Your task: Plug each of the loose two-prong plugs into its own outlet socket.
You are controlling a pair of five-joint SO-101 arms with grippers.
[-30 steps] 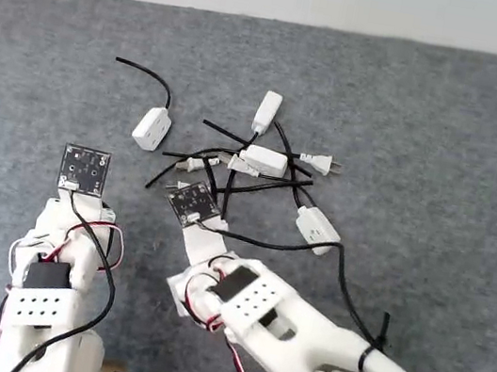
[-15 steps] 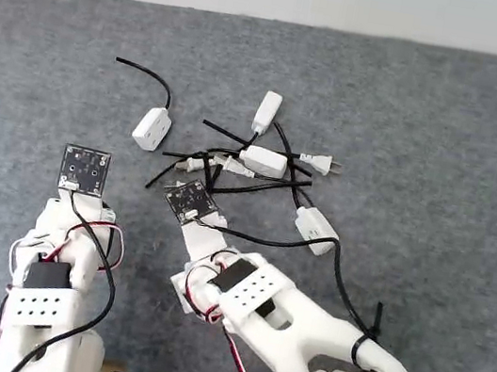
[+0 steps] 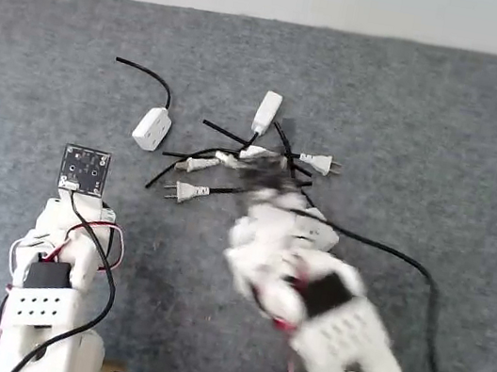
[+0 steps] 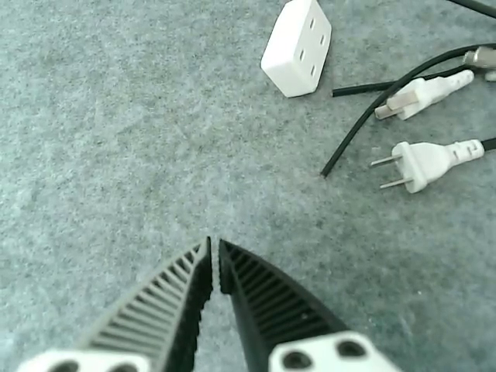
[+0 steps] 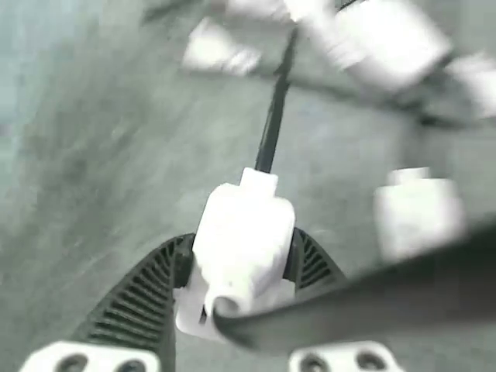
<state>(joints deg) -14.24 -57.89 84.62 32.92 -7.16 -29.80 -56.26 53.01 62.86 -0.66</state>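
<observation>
Grip on the right side looks firm: the right pincer (image 5: 240, 246) is clamped on a white socket block (image 5: 244, 225). Its black cord (image 5: 271, 132) leaves straight away from the wrist, so the long axis of the block lies in line with the pincer. In the high view this arm is in the middle of the frame, over the heap of cords. The left pincer (image 4: 215, 260) has its fingers together, holding nothing, at the lower left. What matters is the nearest loose plug (image 3: 188, 193). It lies on the grey carpet (image 3: 448, 134) between the two arms, with its prongs pointing to the left of the frame and its cord running right. I judge that another block must face those prongs, or the free left pincer must lift the plug.
</observation>
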